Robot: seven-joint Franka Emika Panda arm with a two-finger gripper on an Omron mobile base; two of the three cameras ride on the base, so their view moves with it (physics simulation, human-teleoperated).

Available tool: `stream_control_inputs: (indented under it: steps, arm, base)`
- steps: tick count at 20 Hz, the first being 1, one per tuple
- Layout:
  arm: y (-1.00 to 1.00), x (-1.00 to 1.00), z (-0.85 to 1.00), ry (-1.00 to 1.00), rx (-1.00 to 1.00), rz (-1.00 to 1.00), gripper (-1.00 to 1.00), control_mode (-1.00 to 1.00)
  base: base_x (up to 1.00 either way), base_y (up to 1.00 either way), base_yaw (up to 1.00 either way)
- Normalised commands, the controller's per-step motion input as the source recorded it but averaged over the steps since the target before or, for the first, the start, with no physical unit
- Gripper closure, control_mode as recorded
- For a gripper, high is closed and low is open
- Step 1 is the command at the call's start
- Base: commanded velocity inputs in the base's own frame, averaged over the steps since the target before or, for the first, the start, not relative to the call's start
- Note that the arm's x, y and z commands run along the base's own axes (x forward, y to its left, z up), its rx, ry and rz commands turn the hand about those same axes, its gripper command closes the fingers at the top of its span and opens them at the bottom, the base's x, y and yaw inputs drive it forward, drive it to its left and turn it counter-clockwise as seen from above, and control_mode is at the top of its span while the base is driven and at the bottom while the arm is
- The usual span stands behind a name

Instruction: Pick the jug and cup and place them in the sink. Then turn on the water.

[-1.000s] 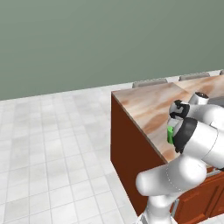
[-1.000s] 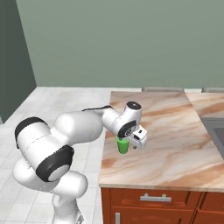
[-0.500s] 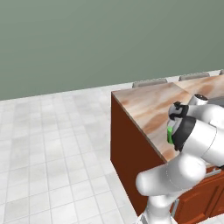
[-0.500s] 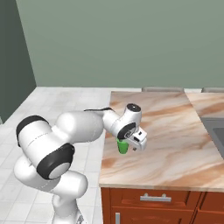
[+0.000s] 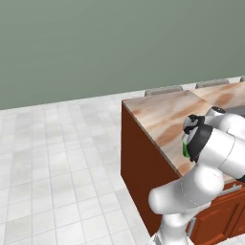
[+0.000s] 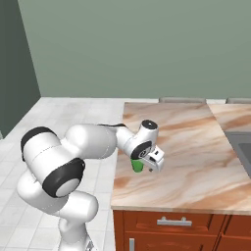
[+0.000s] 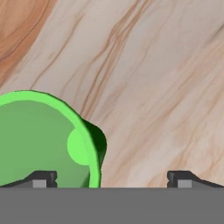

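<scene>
Gripper [image 7: 112, 179] is wide open, holding nothing. In the hand view both dark fingertips [image 7: 40, 178] sit far apart at the bottom edge, looking straight down at the countertop.

Cup [image 7: 41, 140]: bright green, upright, seen from above. Inside is empty, with only the lighter green round base showing. No label or writing on it. It sits toward the left fingertip side; its rim runs from off the left edge to partway across the gap, so it is off-centre between the fingers, with bare marble ahead of the right fingertip. Can't tell whether the left fingertip touches the rim.

Right base view: the gripper [image 6: 153, 162] hangs low over the cup [image 6: 137, 165], which stands on the marble countertop [image 6: 191, 162] near its left front part, partly hidden by the hand. Left base view: only a sliver of the cup [image 5: 184, 149] shows beside the wrist.

Sink [image 6: 243, 147]: dark basin corner at the right edge of the right base view, well apart from the cup. Contents not visible.

Wooden cabinet [image 6: 162, 228] with a silver drawer handle [image 6: 174, 223] sits below the counter.
</scene>
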Motion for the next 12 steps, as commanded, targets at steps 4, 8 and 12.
stream_control_inputs:
  steps: [4,8,12]
  arm:
    - [0.00,0.00,0.00,0.00,0.00,0.00,-1.00,-1.00]
    - [0.00,0.00,0.00,0.00,0.00,0.00,1.00,-1.00]
    - [0.00,0.00,0.00,0.00,0.00,0.00,1.00,-1.00]
  base:
    - [0.00,0.00,0.00]
    - [0.00,0.00,0.00]
    - [0.00,0.00,0.00]
